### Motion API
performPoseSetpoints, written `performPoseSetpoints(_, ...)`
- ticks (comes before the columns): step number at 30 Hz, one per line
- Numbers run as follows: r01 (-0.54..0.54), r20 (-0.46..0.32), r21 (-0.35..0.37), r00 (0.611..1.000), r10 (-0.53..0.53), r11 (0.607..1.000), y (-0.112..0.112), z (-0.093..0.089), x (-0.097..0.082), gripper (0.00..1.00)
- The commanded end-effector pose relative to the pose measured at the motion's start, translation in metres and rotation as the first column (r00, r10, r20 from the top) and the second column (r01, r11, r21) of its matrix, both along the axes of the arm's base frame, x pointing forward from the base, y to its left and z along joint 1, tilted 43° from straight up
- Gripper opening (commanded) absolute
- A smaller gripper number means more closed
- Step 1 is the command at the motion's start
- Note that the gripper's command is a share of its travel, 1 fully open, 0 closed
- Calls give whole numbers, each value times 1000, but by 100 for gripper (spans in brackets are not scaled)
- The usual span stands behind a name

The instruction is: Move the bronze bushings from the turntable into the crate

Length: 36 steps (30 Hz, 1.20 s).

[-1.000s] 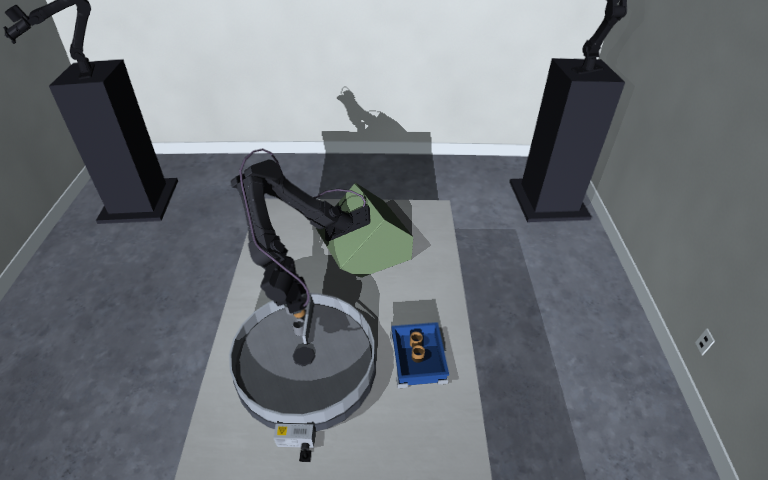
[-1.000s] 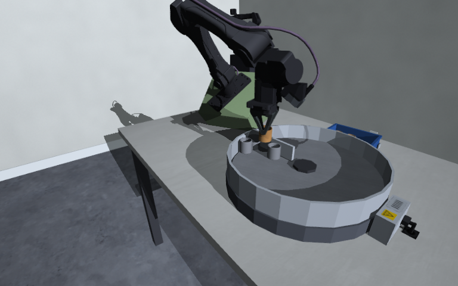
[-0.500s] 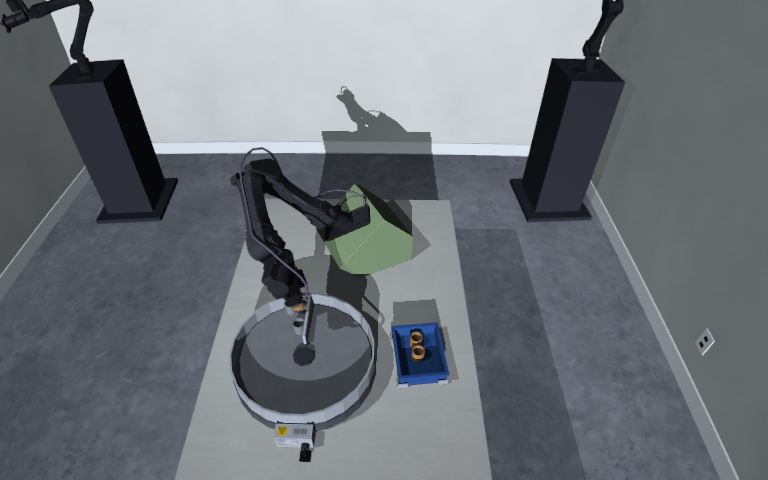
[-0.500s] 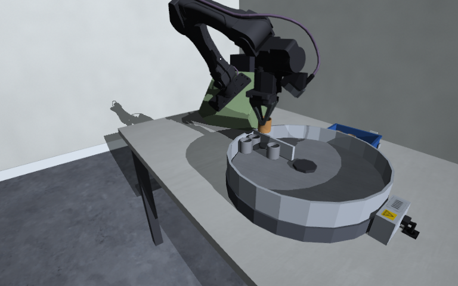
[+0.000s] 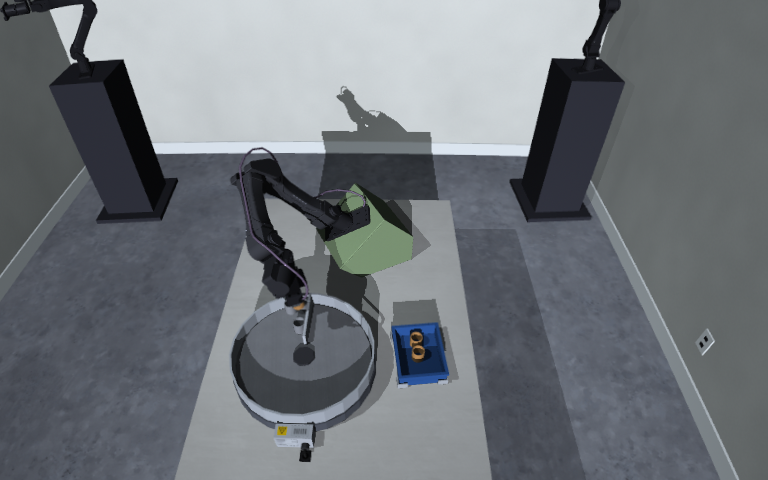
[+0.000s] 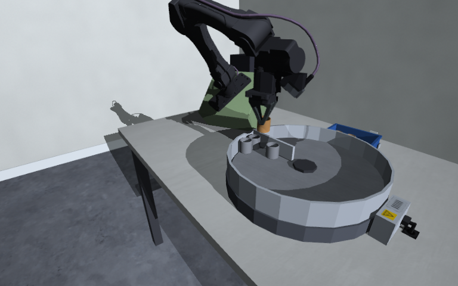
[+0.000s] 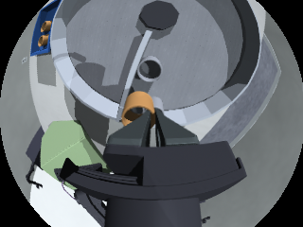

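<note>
While pinching a bronze bushing (image 5: 299, 306) (image 6: 265, 128) (image 7: 138, 100) between the closed-in fingertips of the black gripper (image 5: 297, 302) (image 6: 263, 121) (image 7: 152, 113), pointing downward at the upper middle of the exterior frame. Holding that bushing raised, near the rim of the turntable (image 5: 305, 418) (image 6: 322, 214) (image 7: 95, 97), and showing its orange wall at the tips of the fingers in the wrist view. Seeing three steel bushings below in the exterior view, all standing on the turntable at its upper left: one steel bushing (image 5: 298, 325) (image 6: 272, 152) (image 7: 150, 69) nearest the divider's free end, a second steel bushing (image 6: 245, 147) close to the rim, a third steel bushing (image 6: 253, 139) just behind, partly hidden. Finding the pale divider (image 5: 307, 325) (image 6: 277, 143) (image 7: 136, 66) reaching from the rim towards the dark hub (image 5: 304, 354) (image 6: 304, 165) (image 7: 159, 15). Looking to the lower right of the top frame, finding the blue crate (image 5: 420, 380) (image 6: 366, 133) (image 7: 37, 35) apart from the turntable, containing an upper bronze bushing (image 5: 416, 344) and a lower bronze bushing (image 5: 417, 356) close together.
</note>
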<state>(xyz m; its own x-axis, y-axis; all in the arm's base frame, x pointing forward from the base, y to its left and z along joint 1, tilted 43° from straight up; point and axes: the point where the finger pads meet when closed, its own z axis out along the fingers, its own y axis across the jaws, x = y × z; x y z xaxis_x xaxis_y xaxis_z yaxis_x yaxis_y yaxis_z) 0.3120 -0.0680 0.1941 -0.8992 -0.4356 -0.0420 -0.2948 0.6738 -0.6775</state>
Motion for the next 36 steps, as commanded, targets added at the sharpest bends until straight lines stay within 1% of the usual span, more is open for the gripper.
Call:
performPoseSetpoints(1,-26,33,6,999,25,1000,10,14,7,0)
performPoseSetpoints(17,-26,32,6,999,25,1000,10,14,7,0)
performPoseSetpoints(25,-31,17,2,999,31,1000,12,9,8,0)
performPoseSetpoints(26,-34,49,6,998,33,999,13,19,6,0)
performPoseSetpoints(27,-36,46,2,998,36,999,13,18,6,0)
performPoseSetpoints(29,-44,4,-9,999,44,999,17,6,11,0)
performPoseSetpoints(36,-100,-42,-35,994,98,994,36,-6,18,0)
